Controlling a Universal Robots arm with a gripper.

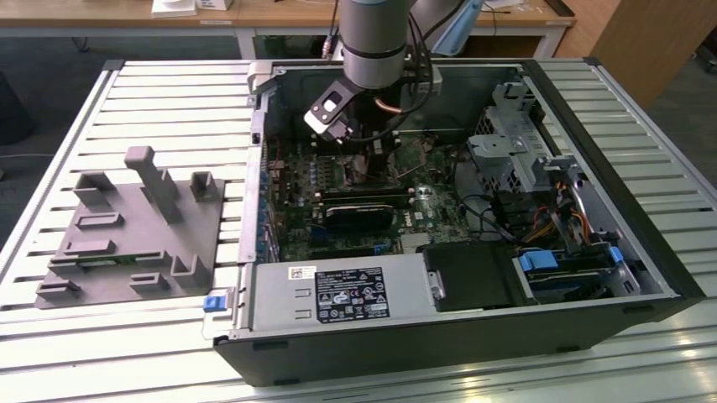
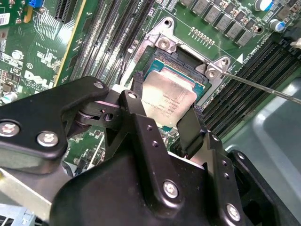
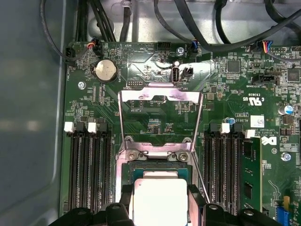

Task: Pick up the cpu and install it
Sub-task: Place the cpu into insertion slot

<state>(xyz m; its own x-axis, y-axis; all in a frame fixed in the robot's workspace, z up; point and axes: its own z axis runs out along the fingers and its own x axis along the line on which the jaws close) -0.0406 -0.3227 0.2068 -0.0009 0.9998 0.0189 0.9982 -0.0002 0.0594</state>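
The cpu [image 2: 167,101], a flat square chip with a silver metal top, sits between my gripper's [image 2: 164,100] two black fingers [image 2: 190,125], which press on its opposite edges. It is right over the open black socket [image 2: 181,59] on the green motherboard; whether it rests in the socket or hangs just above, I cannot tell. In the first wrist view the cpu [image 3: 160,200] lies below the raised metal load plate [image 3: 160,96]. In the exterior view the arm reaches down into the open computer case, with the gripper [image 1: 358,149] low over the board.
The thin socket lever [image 2: 263,87] juts out beside the socket. Memory slots [image 3: 89,169] flank the socket, and a green memory stick [image 3: 251,174] fills one. Black cables [image 3: 188,23] run along the case wall. A grey plastic tray [image 1: 129,231] stands on the slatted table at the exterior view's left.
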